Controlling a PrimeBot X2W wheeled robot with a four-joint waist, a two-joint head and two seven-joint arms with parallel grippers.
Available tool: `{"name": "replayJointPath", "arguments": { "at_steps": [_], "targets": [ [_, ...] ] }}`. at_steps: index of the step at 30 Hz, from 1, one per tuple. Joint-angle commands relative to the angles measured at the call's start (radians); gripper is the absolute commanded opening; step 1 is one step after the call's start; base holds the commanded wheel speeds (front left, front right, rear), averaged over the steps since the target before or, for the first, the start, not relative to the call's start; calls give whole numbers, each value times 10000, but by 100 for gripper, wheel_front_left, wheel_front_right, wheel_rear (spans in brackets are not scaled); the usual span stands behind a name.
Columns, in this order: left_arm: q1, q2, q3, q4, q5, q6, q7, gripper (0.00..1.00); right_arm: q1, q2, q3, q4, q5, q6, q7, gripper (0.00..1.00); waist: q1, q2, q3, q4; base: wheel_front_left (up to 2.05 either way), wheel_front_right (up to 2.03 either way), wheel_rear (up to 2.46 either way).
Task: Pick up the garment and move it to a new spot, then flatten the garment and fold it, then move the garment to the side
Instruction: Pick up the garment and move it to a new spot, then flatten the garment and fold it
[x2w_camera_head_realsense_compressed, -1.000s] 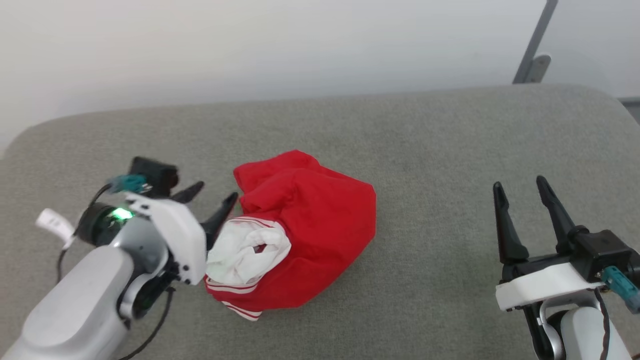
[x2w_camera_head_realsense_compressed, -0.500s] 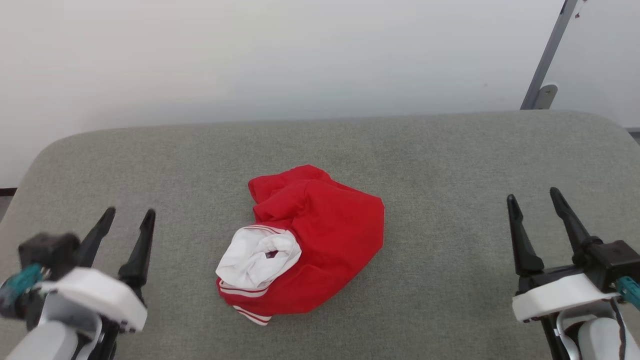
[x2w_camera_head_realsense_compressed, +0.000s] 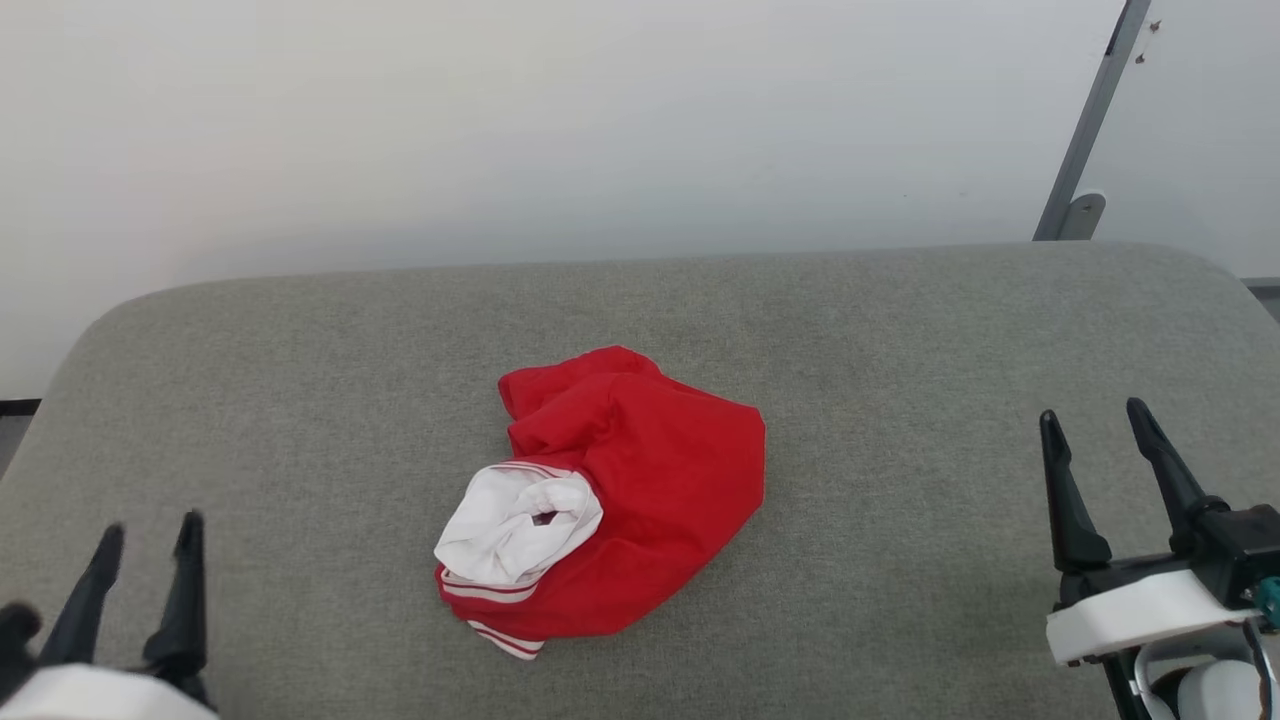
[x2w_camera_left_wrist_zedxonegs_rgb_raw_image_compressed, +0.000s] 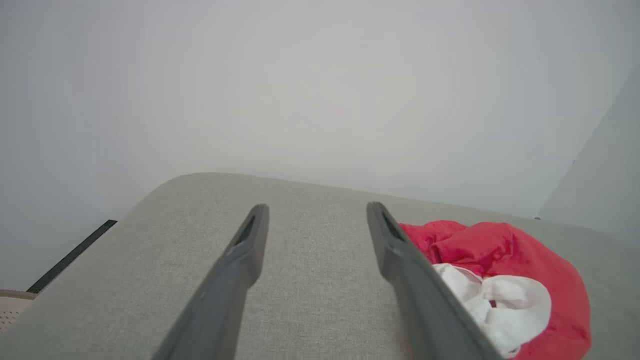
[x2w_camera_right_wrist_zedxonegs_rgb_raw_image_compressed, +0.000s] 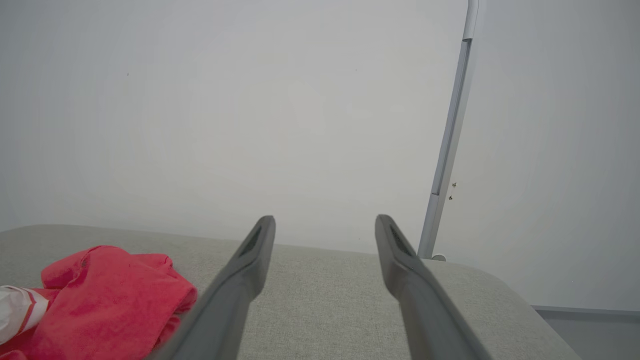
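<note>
Obs: garment (x2w_camera_head_realsense_compressed: 650, 490) crumpled on table (x2w_camera_head_realsense_compressed: 900, 330), between both finger pairs, touching neither; left gripper (x2w_camera_head_realsense_compressed: 148, 528) fingers wide, empty; right gripper (x2w_camera_head_realsense_compressed: 1091, 412) likewise. I judge both parked clear for unobstructed view before pickup.

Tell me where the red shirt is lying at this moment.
In the head view the garment lies crumpled near the middle of the grey cushioned surface, between the left hand and the right hand, touching neither.
</note>
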Motion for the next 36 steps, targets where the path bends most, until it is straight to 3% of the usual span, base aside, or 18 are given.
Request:
{"name": "replayJointPath", "arguments": {
  "at_steps": [1, 7, 14, 28, 36],
  "targets": [
    [400, -225, 468, -71, 222, -194, -66, 100, 171, -21, -11, -26, -35, 1, -50, 100, 0, -1, -29, -25, 0, 0, 0],
    [1046, -975, 1614, -48, 763, -832, -65, 100, 330, 5, -103, -63, -118, 1, -50, 100, 0, -1, -79, -48, 0, 0, 0],
    [1187, -1552, 2302, 218, 1156, -1512, -63, 100, 442, 131, -200, -120, -202, 1, -50, 100, 0, -1, -91, -72, 0, 0, 0],
    [900, -1760, 2368, 483, 1560, -1998, -64, 100, 560, 189, 29, -113, -198, 1, -51, 100, 0, -1, -34, 30, 0, 0, 0],
    [662, -1979, 2441, 759, 1544, -1982, -63, 100, 175, -53, 1456, 561, 151, 1, -26, 100, 0, -1, 110, 663, 0, 0, 0]
  ]
}}
